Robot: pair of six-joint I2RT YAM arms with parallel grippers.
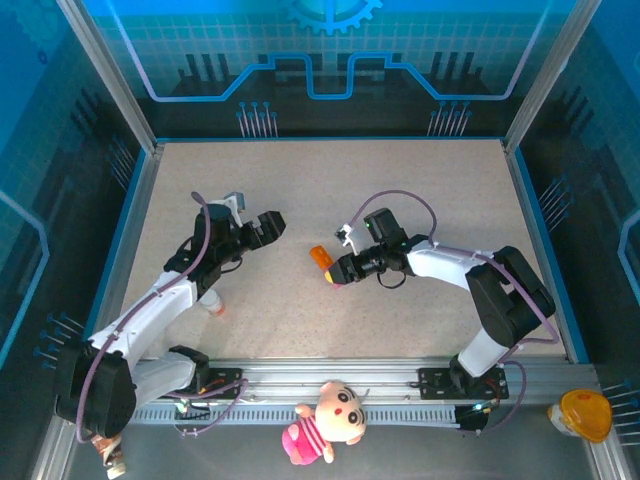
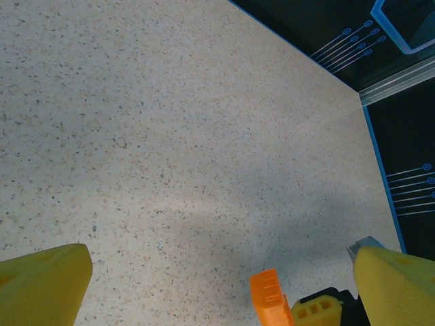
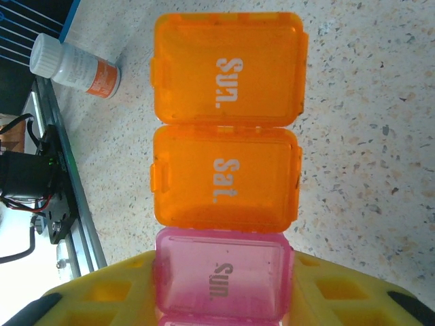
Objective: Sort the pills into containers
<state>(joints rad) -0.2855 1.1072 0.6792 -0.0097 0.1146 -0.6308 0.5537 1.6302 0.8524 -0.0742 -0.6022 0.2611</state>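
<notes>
On the left of the tabletop, a small white bottle with an orange end stands upright close against the left arm, well apart from the task items. Just right of it, the left claw hangs over bare surface with its yellow fingers spread wide apart and nothing between them; it points toward the centre of the tabletop. Near the centre are the containers, a short strip of joined plastic boxes. Two are orange, lettered "Sun." and "Sat.", and a pink one is lettered "Sun.". The orange end projects out past the right claw's fingertips, toward the left claw. The left wrist view shows that orange end low in frame, between the left claw's fingers but apart from both. The strip is raised off the tabletop. The right claw is clamped on the pink box, with a yellow pad pressed against each of its two sides. A plush doll lies at the near edge, in front of the rail and off the tabletop. At the far right near corner sits a yellow-orange object, which cannot be identified.
</notes>
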